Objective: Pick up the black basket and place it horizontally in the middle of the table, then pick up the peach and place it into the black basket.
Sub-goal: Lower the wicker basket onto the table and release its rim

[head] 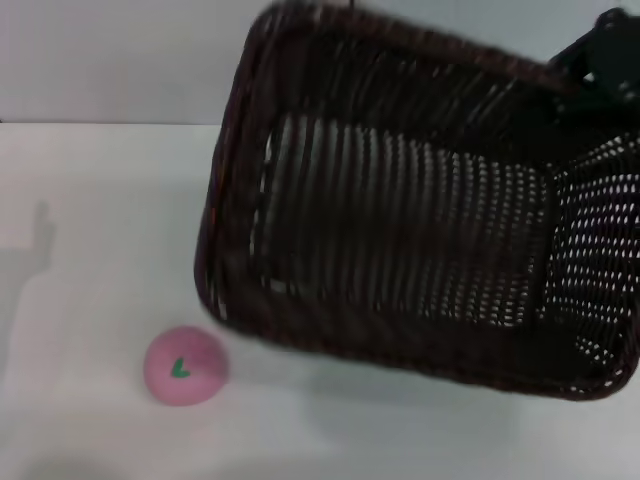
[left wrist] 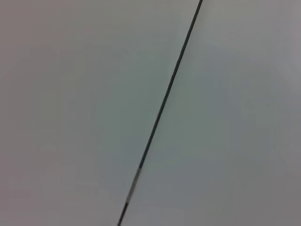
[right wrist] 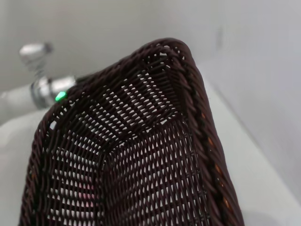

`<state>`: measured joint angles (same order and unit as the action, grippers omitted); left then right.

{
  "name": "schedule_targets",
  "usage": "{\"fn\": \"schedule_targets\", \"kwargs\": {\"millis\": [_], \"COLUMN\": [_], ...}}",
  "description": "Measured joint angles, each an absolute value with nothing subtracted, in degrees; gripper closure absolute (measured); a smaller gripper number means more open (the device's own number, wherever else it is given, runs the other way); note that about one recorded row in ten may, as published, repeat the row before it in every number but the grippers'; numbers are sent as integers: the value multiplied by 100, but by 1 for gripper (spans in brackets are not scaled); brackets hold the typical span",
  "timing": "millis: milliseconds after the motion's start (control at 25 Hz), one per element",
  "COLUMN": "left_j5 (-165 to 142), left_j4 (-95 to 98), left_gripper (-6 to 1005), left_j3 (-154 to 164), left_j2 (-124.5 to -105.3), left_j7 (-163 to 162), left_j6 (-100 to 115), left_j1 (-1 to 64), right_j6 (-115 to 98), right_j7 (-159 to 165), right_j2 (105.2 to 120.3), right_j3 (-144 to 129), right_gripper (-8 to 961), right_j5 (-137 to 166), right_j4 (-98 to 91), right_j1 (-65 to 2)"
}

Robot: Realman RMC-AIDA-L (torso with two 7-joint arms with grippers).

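Observation:
The black basket (head: 400, 210) hangs tilted above the white table (head: 90, 220), its open side facing the head camera and its right end highest. My right gripper (head: 598, 62) grips the basket's rim at the far right end. The right wrist view looks along the basket's woven inside (right wrist: 141, 155). The pink peach (head: 184, 365) with a green leaf mark rests on the table, in front of and just left of the basket's lower left corner, apart from it. My left gripper is out of view.
A silver arm section with a green light (right wrist: 49, 92) shows beyond the basket in the right wrist view. The left wrist view shows only a pale surface crossed by a thin dark line (left wrist: 162, 108). A grey wall (head: 110, 60) stands behind the table.

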<state>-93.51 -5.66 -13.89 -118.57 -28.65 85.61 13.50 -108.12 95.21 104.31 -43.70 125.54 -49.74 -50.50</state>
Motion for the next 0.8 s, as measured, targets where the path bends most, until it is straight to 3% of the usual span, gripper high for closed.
{"fn": "schedule_targets", "kwargs": {"millis": [400, 640, 800], "left_j5": [-9356, -9360, -9360], "left_j4": [-840, -897, -922], "left_gripper": [412, 412, 413], "left_j3": [-1166, -968, -927], "left_j2": [-11859, -11855, -11856], "left_j7": [-2867, -2926, -2932], "left_j6": [8706, 8944, 8988], "left_j1": [1259, 1201, 1165], "right_j6": [-10438, -9816, -9622], "right_j7": [8700, 8408, 8354], "right_j2": [10535, 10754, 10795], "right_j3": [-5202, -5331, -5502], "right_gripper": [803, 804, 804], "right_j5": [12792, 13023, 13038], "right_j4": [-4239, -4151, -4148], "right_j1": [-5615, -5718, -5730]}}
